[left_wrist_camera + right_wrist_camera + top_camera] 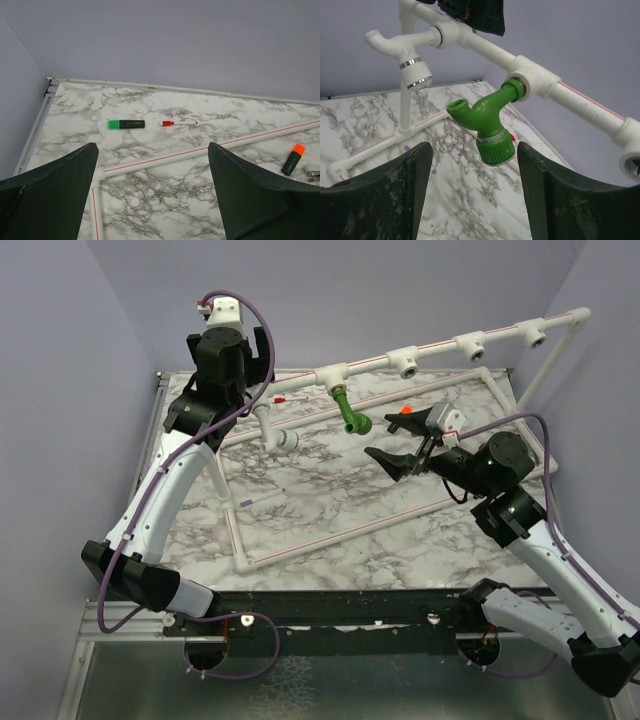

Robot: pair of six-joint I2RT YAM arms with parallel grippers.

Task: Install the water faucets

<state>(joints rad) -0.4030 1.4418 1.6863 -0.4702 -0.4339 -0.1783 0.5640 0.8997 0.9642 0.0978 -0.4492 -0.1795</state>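
A bright green faucet (350, 413) hangs from a white tee socket (330, 375) on the raised pipe rail. In the right wrist view the green faucet (487, 117) sits in the socket (532, 80), with its knob down and its spout to the left. My right gripper (475, 190) is open, its fingers just short of the knob, not touching. In the top view my right gripper (402, 440) is right of the faucet. My left gripper (152, 195) is open and empty above the table's far left.
A white faucet (412, 70) hangs on the rail's left end. Three empty tee sockets (408, 362) follow to the right. A white pipe frame (165, 160) lies on the marble. A green highlighter (126, 124), a red marker (179, 122) and an orange highlighter (293, 159) lie loose.
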